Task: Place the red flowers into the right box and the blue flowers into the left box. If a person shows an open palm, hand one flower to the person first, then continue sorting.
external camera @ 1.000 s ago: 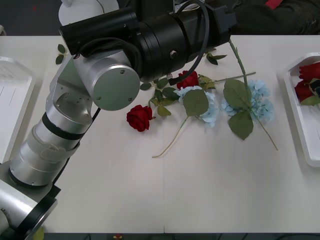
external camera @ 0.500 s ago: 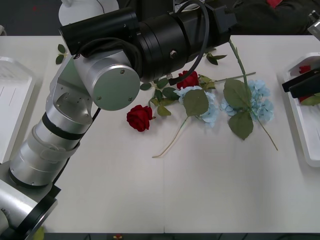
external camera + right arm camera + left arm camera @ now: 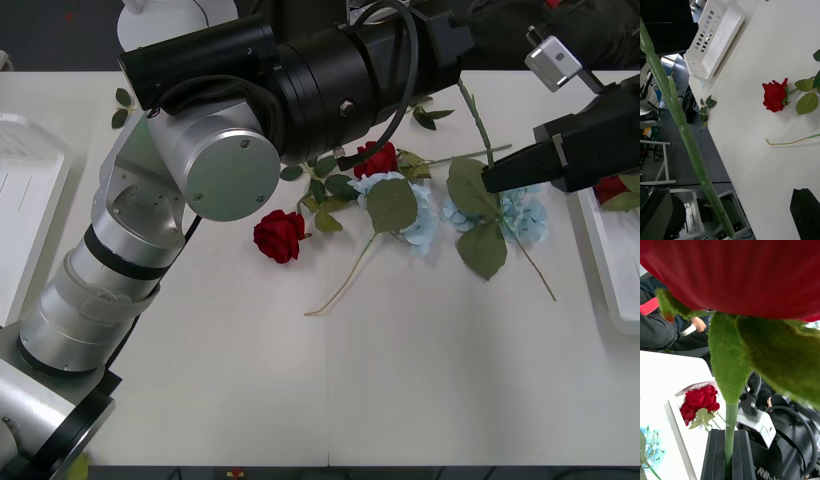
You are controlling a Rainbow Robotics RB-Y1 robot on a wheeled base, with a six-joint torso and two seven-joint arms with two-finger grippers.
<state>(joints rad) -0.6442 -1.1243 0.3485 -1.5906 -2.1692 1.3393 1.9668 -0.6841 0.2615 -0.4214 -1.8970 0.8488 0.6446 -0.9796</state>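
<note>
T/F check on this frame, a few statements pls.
1. The left tool grips a rose stem. True.
2. The right tool is over the left box. False: it hovers, open, by the blue flowers.
3. The right box holds red roses. True.
4. Both blue flowers are boxed. False: both lie on the table.
5. A loose rose lies on the table. True.
</note>
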